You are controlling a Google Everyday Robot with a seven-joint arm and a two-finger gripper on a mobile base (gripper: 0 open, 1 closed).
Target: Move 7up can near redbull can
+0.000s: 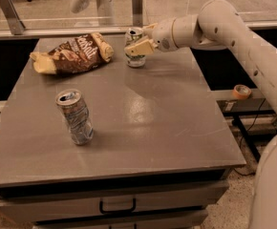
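We are looking down on a grey table (176, 128), its front drawer handle (117, 206) sitting at 6 o'clock. The robot's white arm (224, 27) is reaching in from 3 o'clock and crossing the table's far right corner toward 12 o'clock.

A brown and yellow snack bag (74, 54) is lying flat at about 10 o'clock on the tabletop, well apart from the arm.

The redbull can (75, 116) is standing at about 8 o'clock from the table's middle, silver with blue-grey patches and leaning slightly to the left. Nothing is touching it.

The 7up can (135, 61) is standing upright on the table at 12 o'clock, close to the far edge and just to the right of the snack bag. It is sitting well apart from the redbull can, which is lying off at its 7 o'clock.

The gripper (137, 39) is sitting right at the 7up can, with its jaws standing spread. One finger is crossing the near side of the can's body and the other is showing beyond the can's top at 1 o'clock. We cannot tell whether the pads are pressing on the can.

A small roll of tape (242, 90) is resting on a lower ledge off the table at 3 o'clock.
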